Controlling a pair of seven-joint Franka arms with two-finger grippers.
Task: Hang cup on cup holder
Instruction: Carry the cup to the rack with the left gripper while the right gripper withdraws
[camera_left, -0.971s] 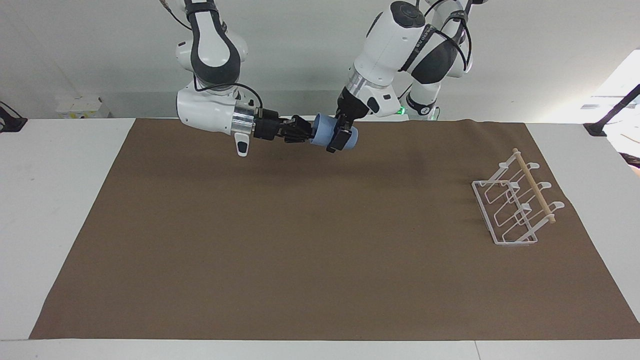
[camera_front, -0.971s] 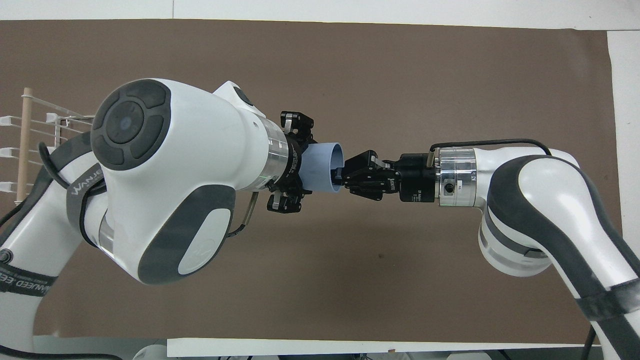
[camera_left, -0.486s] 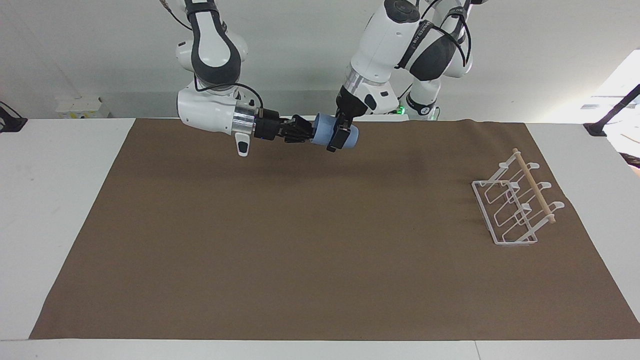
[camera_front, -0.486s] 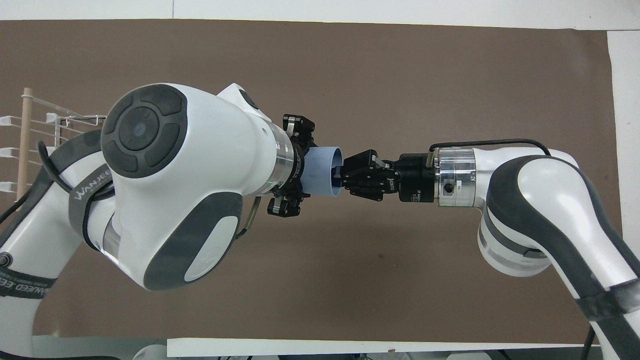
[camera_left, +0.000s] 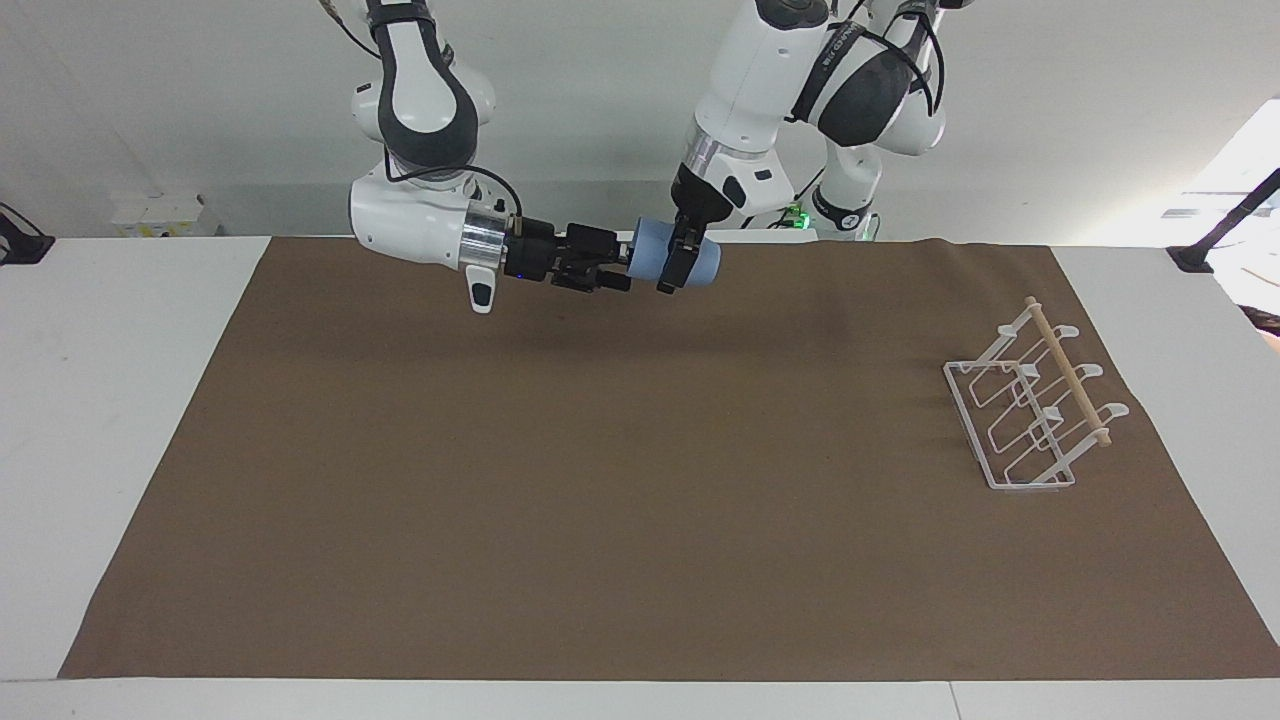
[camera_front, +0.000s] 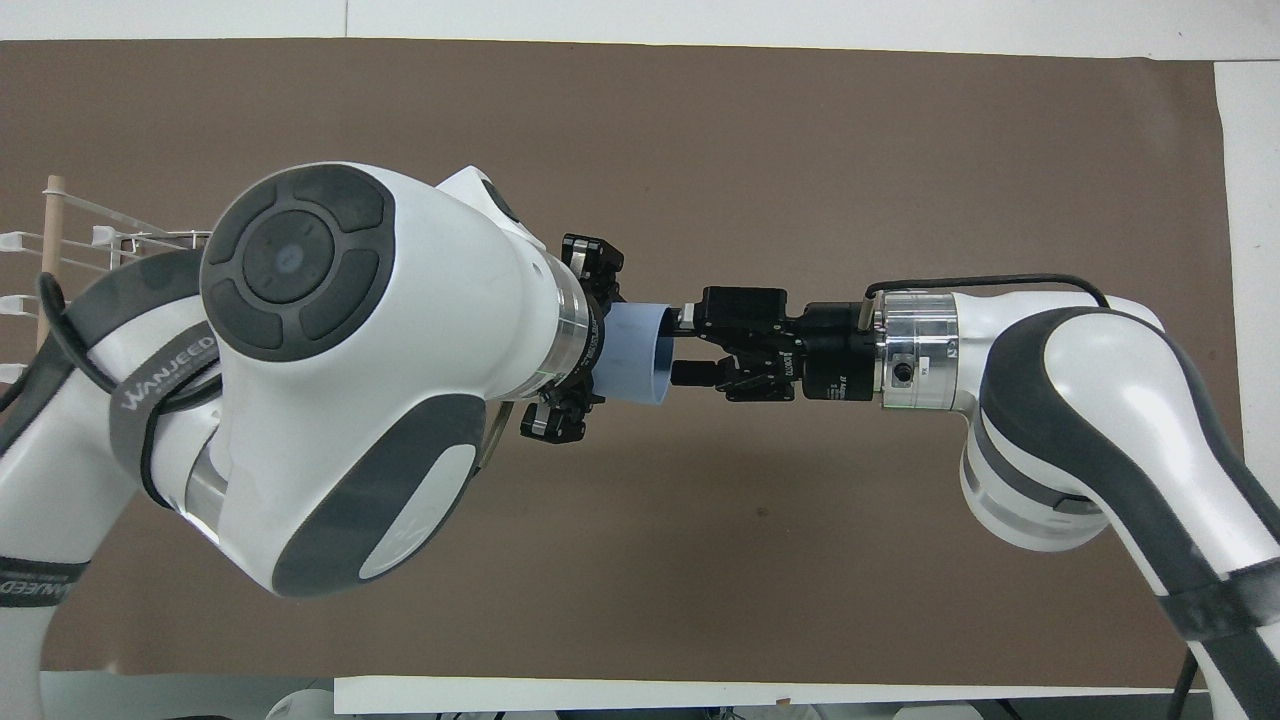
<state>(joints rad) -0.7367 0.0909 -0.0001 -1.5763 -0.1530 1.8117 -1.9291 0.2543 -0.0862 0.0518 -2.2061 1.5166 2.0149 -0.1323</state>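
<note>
Facing view, from its lower edge upward: the white worktop (camera_left: 120, 420) carries a broad brown mat (camera_left: 640, 470), and at the mid right of the frame, toward the left arm's end, the white wire cup holder (camera_left: 1030, 410) stands on the mat with its light wooden rod (camera_left: 1070, 372) slanting across its top and no cup on its prongs. Higher in the frame, up in the air over the mat's edge nearest the robots and just above centre, the light-blue cup (camera_left: 678, 262) lies on its side, gripped across its body by the left pincer (camera_left: 680, 262), which comes down from the white arm at upper centre-right and is clamped on it. Its open mouth points at the right pincer (camera_left: 612, 272), which reaches in level from the upper left of the frame; its two black fingers (camera_left: 606, 282) are spread wide, their tips just at the cup's rim, and they do not grip it. In the overhead view the cup (camera_front: 632, 352) shows at centre between the left arm's large white wrist and the right pincer (camera_front: 680, 345), whose parted fingers (camera_front: 695, 373) end at the rim, while the cup holder (camera_front: 60, 270) peeks out at the left edge.
</note>
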